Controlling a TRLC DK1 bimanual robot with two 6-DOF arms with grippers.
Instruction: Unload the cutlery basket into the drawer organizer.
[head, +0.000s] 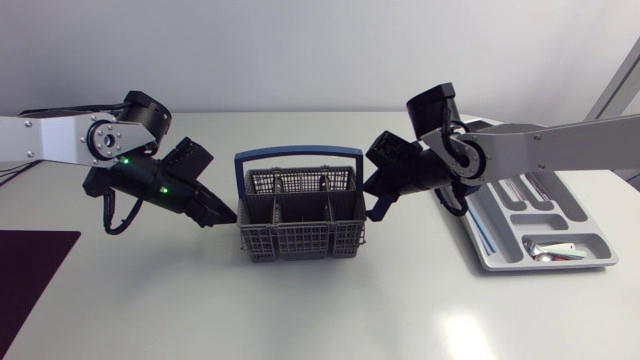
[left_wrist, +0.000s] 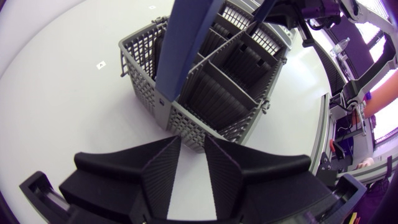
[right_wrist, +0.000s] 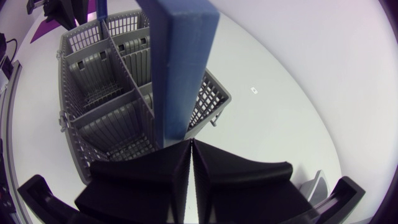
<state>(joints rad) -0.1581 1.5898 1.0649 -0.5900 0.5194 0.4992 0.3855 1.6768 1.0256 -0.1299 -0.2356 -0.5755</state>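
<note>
The grey cutlery basket (head: 298, 228) with its upright blue handle (head: 298, 155) stands mid-table. Its compartments show no cutlery in either wrist view. My left gripper (head: 224, 214) hovers just off the basket's left side, open by a narrow gap, with nothing between the fingers (left_wrist: 163, 167); the basket (left_wrist: 205, 81) is right ahead of it. My right gripper (head: 377, 207) hangs at the basket's right side, shut and empty, its fingertips (right_wrist: 180, 163) close to the blue handle (right_wrist: 180, 56) and basket wall (right_wrist: 106, 118). The grey drawer organizer (head: 575, 212) lies at the right with cutlery in its slots.
A dark purple mat (head: 30, 280) covers the table's front left corner. In the organizer, silver pieces (head: 556, 250) lie in the front compartment and a thin blue-handled piece (head: 483, 233) in the left slot. Bare table lies in front of the basket.
</note>
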